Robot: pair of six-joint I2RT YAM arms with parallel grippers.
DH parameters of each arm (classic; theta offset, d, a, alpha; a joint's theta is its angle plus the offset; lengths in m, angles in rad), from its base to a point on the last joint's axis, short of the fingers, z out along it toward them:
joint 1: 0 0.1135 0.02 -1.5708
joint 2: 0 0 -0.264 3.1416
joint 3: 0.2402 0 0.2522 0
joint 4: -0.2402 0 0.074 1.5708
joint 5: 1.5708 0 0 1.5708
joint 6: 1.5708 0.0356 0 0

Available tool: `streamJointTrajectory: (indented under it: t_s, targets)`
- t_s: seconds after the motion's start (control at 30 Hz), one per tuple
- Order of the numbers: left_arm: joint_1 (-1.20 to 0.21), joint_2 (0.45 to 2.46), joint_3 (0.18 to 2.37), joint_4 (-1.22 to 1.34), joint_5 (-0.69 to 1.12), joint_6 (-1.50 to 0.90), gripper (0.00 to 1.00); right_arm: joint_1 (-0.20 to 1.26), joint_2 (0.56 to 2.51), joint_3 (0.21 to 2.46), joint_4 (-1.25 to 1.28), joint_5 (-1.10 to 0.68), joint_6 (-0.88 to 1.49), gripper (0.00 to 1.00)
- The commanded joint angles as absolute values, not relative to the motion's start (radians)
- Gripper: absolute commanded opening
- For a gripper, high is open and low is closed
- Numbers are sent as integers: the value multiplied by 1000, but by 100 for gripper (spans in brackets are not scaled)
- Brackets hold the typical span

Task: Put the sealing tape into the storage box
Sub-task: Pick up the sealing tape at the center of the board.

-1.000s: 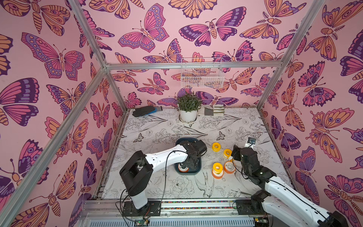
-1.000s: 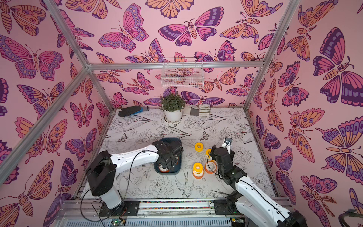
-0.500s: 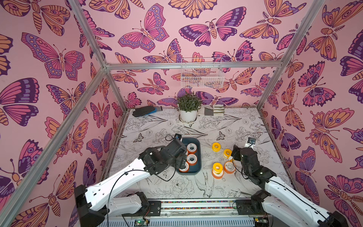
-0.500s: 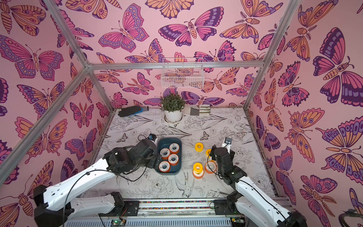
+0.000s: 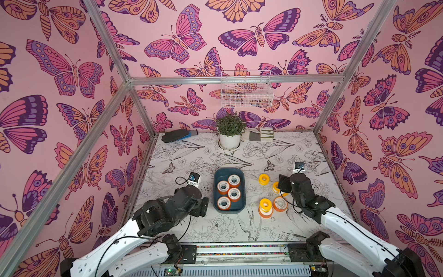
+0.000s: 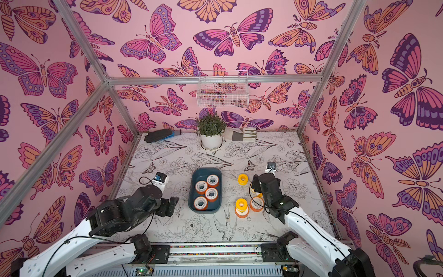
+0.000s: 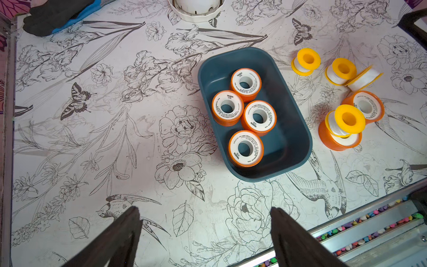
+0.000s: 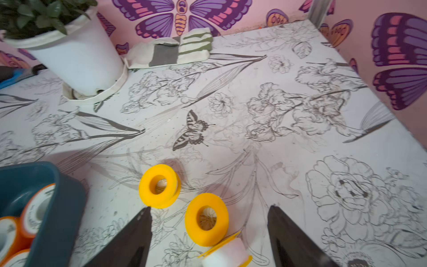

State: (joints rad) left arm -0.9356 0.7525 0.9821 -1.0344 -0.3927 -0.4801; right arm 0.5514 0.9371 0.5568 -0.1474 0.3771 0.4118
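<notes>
four spools in the box, six loose on its right

the storage box (image 5: 229, 170) sits mid-bench (image 5: 182, 153), its long edges running front to back. four orange spools of sealing tape (image 7: 246, 82) lie flat inside, crowded toward its left wall, and a bare strip of its floor shows along the right wall. right of the box, apart from its rim, lie six more spools: two yellow ones flat, one tipped on edge, one orange, and a stack (image 7: 346, 120) of yellow on orange. the left hand (image 7: 205, 231) hangs off the box's near left corner, fingers wide apart, holding nothing. the right hand (image 8: 208, 231) is right of the box, its fingers apart either side of a yellow spool (image 8: 206, 219) and not touching it. beyond the box's far rim, open bench reaches the plant pot (image 5: 229, 140).
</notes>
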Motion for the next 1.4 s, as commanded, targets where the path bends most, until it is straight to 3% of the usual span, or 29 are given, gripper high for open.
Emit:
streamJointTrajectory:
  t_s: [0.0, 0.17, 0.33, 1.13, 1.37]
  targets:
    - [-932, 744, 959, -1055, -416, -485, 92, 553, 967, 640, -310, 238, 412, 81]
    - [-933, 735, 954, -1055, -416, -485, 92, 563, 1024, 712, -559, 247, 510, 81]
    - [-931, 731, 951, -1055, -416, -485, 92, 580, 1048, 693, -652, 216, 575, 81]
    - [-931, 746, 948, -1057, -413, -475, 93, 632, 1292, 669, -630, 149, 657, 91]
    - [-930, 742, 948, -1057, -413, -475, 93, 632, 1348, 688, -629, 157, 654, 85]
